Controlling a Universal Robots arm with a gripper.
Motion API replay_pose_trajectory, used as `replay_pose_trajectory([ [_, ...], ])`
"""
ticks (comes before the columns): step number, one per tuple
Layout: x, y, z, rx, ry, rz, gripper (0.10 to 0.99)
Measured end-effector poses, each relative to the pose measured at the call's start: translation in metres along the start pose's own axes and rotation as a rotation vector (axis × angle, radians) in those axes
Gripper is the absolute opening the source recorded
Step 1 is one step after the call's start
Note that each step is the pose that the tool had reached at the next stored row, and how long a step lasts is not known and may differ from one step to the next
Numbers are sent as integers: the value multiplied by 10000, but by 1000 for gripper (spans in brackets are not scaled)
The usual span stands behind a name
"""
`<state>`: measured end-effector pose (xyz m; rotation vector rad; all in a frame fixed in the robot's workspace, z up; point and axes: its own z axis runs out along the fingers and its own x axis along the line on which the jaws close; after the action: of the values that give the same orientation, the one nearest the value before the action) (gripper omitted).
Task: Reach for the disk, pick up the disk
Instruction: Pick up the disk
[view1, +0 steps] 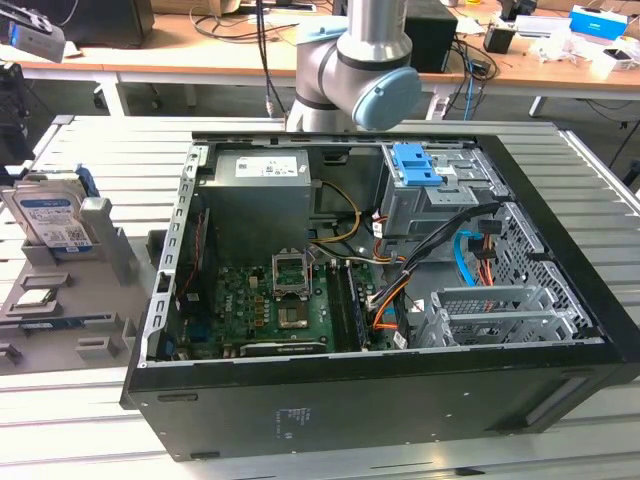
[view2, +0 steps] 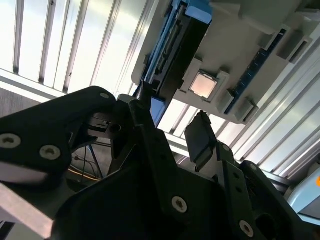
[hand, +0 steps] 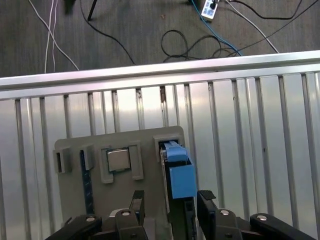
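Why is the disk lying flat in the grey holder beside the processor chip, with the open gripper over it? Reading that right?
No: the disk stands on edge in the grey holder, clear in the exterior view. The rest holds: processor chip beside it, gripper open over it.

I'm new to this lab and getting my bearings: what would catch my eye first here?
The big open computer case lies in the middle of the slatted table in the exterior view, boards and cables exposed. At the exterior view's left a grey holder keeps the disk standing on edge, a small processor chip lying near it. In the first wrist view the open gripper hangs above the disk.
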<state>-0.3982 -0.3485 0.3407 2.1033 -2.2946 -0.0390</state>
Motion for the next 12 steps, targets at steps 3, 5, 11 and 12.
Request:
replay_pose_trajectory([
  [3,-67,3,73,0,4,-98,541],
  [5,-73,0,133,0,7,-162,541],
  [11,-73,51,309,1,14,-438,541],
  [12,-72,52,345,1,15,-473,541],
])
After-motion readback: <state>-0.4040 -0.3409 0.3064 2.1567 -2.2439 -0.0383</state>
